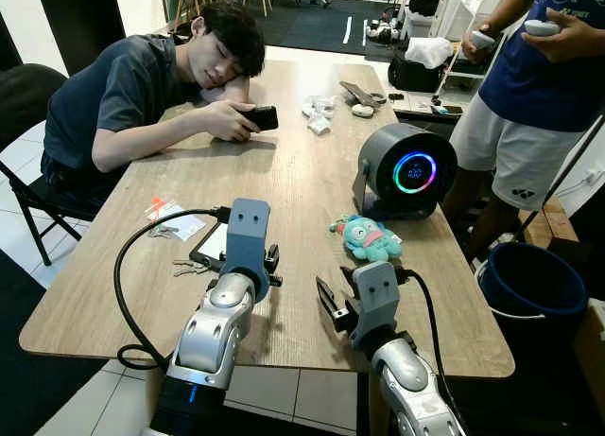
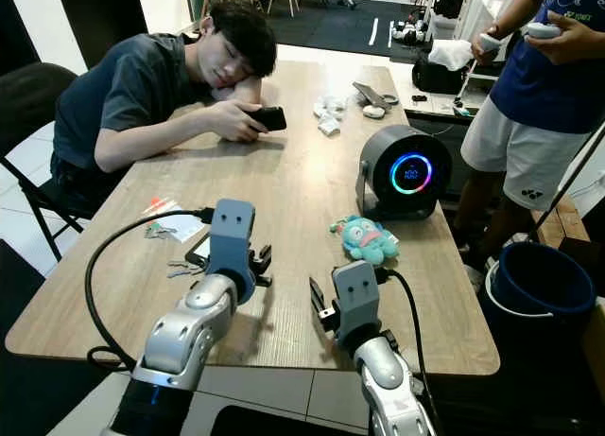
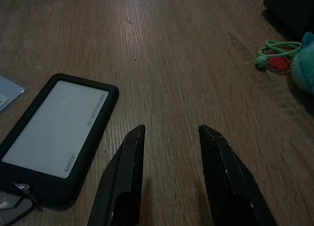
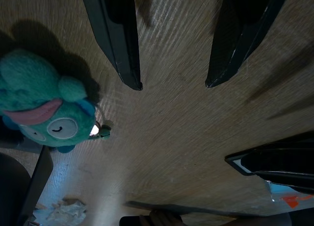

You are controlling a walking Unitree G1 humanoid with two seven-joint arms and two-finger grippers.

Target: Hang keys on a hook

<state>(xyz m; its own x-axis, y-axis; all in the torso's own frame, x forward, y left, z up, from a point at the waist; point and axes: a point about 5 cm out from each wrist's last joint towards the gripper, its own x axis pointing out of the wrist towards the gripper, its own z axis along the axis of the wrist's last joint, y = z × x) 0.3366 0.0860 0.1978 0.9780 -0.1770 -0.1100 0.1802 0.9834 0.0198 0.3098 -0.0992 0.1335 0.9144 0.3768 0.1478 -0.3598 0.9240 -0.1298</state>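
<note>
We find the keys lying flat on the wooden bench near its left edge, attached to a black card holder that rests beside them. The left gripper hangs low over the bench just beside the card holder, its fingers spread with bare wood between them, holding nothing. The right gripper is poised above the bench toward the near edge, its fingers likewise spread and empty. A teal plush toy lies just beyond the right gripper, in front of a round black device with a glowing ring display. A seated person leans on the far left part of the bench holding a phone. Another person stands off the right edge, near a dark bucket on the floor.
</note>
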